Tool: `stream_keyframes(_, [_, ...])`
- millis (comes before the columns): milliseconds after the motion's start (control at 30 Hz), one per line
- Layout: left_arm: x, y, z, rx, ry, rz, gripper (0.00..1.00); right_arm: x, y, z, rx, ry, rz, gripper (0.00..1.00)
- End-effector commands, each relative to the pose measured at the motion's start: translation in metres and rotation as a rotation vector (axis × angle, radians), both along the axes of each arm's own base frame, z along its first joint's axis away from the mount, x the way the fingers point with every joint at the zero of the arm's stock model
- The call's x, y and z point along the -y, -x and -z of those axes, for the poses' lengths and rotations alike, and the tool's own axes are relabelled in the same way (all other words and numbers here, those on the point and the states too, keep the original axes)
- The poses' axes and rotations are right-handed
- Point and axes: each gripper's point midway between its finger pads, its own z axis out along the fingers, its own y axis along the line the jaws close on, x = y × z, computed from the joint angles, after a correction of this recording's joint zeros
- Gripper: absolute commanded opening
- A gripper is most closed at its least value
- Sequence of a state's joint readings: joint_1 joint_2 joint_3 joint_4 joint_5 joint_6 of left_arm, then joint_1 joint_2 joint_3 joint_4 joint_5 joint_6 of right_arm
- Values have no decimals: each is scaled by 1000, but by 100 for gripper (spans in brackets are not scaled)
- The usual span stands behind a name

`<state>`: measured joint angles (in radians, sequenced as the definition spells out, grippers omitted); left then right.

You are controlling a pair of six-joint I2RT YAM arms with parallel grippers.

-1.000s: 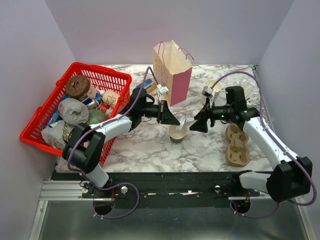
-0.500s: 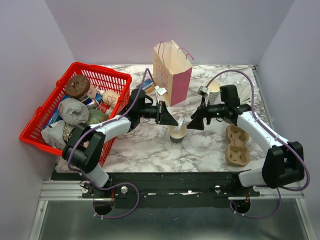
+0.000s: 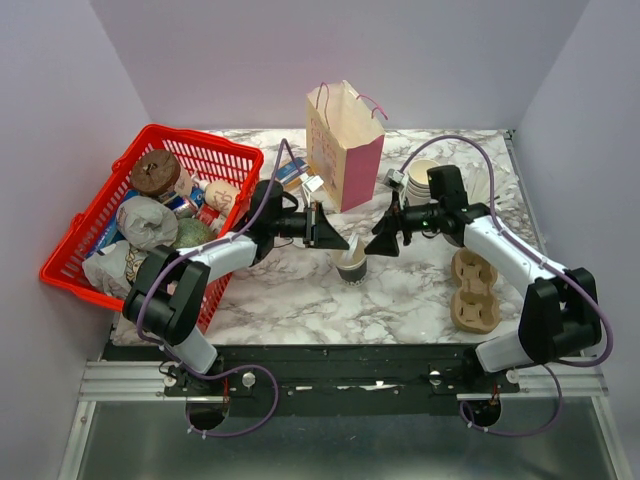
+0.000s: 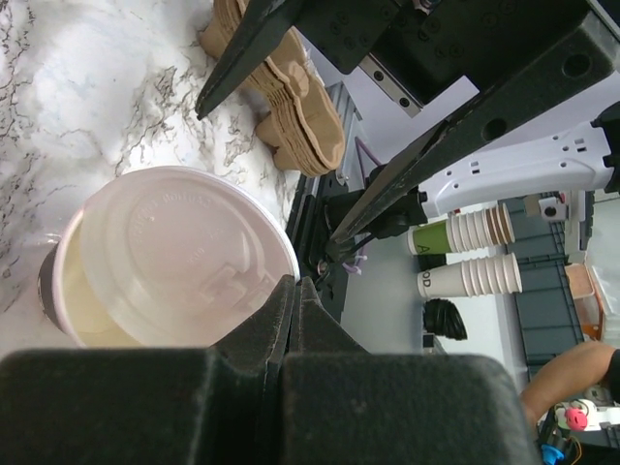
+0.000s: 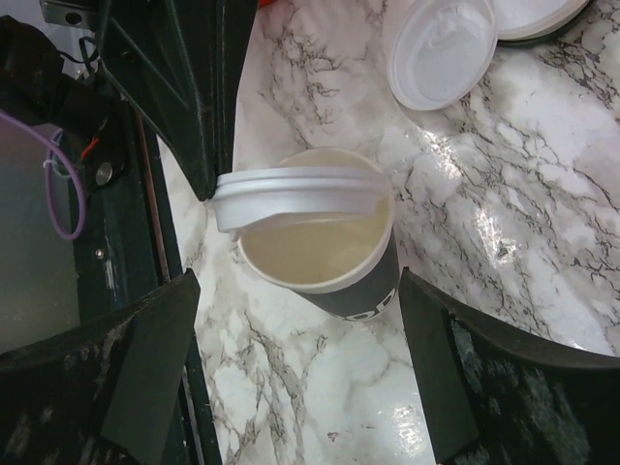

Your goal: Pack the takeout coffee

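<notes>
White-and-grey marble counter [image 3: 300, 300] is carrying the small cream paper cup with the dark brown lower band [image 3: 351, 268], which is standing upright between the two hands and directly under their fingertips.

Left hand [image 3: 335, 240] is reaching in from the cup's left. The left wrist view is showing its two black fingers pressed together, clamping the rim of the round white plastic lid [image 4: 174, 252]. The lid is sitting tilted over the cup mouth. It is covering only a thin strip of the mouth and leaving most of the cream interior exposed.

Right hand [image 5: 298, 279] is hanging over the cup from the opposite side with its fingers spread wide. One finger is standing on each side of the cup, and neither is touching it.

Two spare white plastic lids [image 5: 441, 48] are lying flat on the counter just beyond the right hand's fingertips. A pink-and-cream paper bag with cord handles [image 3: 345, 145] is standing upright on the far side of both hands. Brown moulded-pulp cup carriers [image 3: 473, 295] are lying to the right of the right hand, beside its arm.
</notes>
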<state>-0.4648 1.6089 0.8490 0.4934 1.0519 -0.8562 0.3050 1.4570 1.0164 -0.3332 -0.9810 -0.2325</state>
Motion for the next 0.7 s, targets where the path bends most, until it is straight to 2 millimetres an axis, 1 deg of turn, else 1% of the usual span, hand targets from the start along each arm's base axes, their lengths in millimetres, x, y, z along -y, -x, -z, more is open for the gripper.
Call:
stream_keyframes(0, [2, 0, -5, 15, 41, 5, 0, -5, -9, -9, 42, -16, -4, 92])
stream_keyframes(33, [2, 1, -5, 13, 43, 10, 0, -5, -9, -9, 44, -15, -3, 92])
stream_keyframes(100, [2, 1, -11, 16, 66, 15, 0, -3, -8, -8, 43, -9, 3, 92])
stream_keyframes(133, [2, 4, -10, 2, 74, 22, 0, -3, -7, -9, 46, -9, 6, 92])
stream_keyframes(167, [3, 4, -16, 30, 102, 32, 0, -2, -7, -8, 48, -4, 11, 92])
stream_keyframes(200, [3, 5, -17, 26, 114, 33, 0, -1, -6, -10, 51, -5, 13, 92])
stream_keyframes(233, [2, 6, -16, -11, 121, 30, 0, -1, -4, -7, 46, -2, 14, 92])
stream_keyframes(300, [3, 5, -20, 9, 140, 28, 0, 0, -2, -7, 39, -2, 16, 92])
stream_keyframes(533, [4, 1, -12, 3, 103, 9, 0, 2, -1, -4, 28, 11, 40, 92])
stream_keyframes(667, [3, 0, -8, -7, 88, 0, 5, 3, -2, -4, 28, 14, 47, 92])
